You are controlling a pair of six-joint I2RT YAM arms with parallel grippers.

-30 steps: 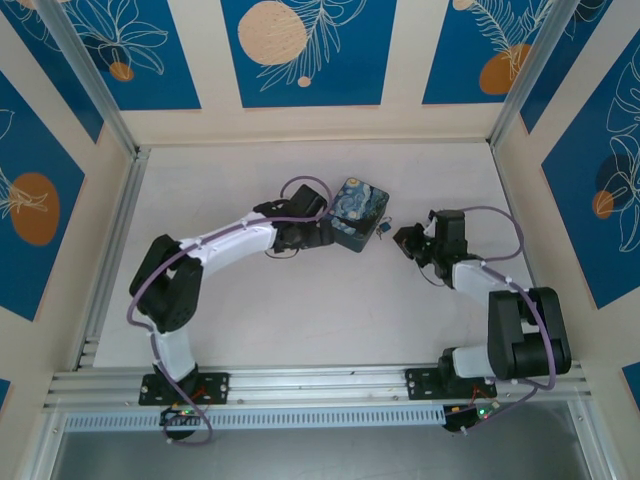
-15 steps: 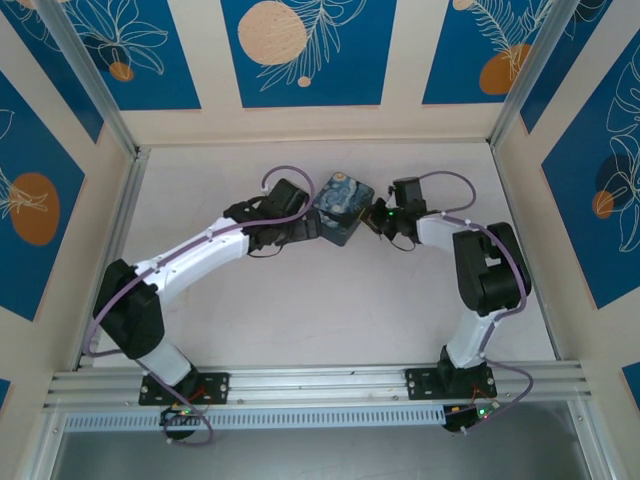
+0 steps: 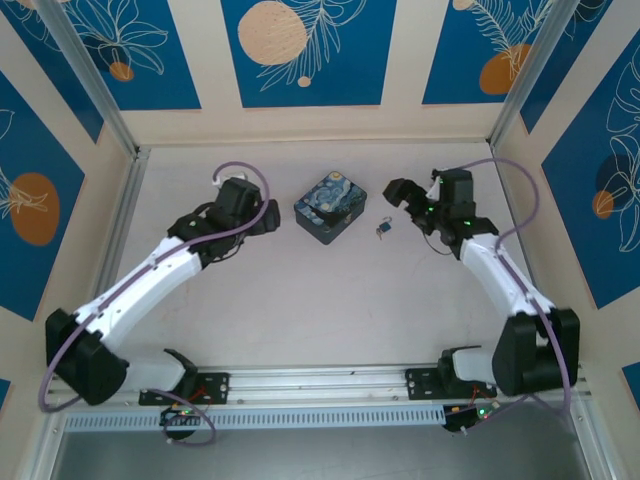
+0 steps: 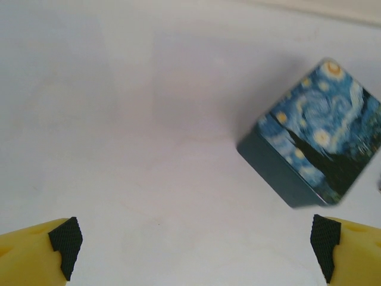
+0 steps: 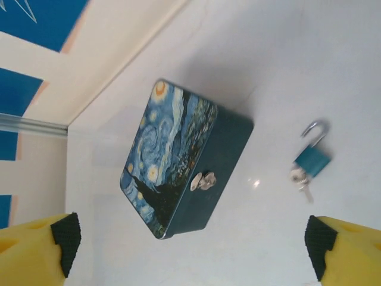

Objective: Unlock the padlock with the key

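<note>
Tabletop (image 3: 330, 300) open around padlock (image 3: 384, 230), box (image 3: 328, 207) just left

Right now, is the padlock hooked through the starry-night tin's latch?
No, the padlock lies on the table beside the starry-night tin, clear of its latch.

Top view: bright, even, diffuse light from overhead. The tabletop (image 3: 300, 300) reads pale, with only faint, soft-edged shadows beneath the left arm (image 3: 150, 275) and right arm (image 3: 500, 275). Focus is sharp throughout.

Left wrist view: the tabletop is washed out to near white. The box (image 4: 315, 149) is soft and smeared along its edges, with a diffuse grey shadow on its upper-left side.

Right wrist view: slightly blurred around the padlock. A small specular spot lies on the tabletop between the box and the padlock (image 5: 311, 159). Bright glints show on the padlock's metal and the box's clasp (image 5: 203, 180).
</note>
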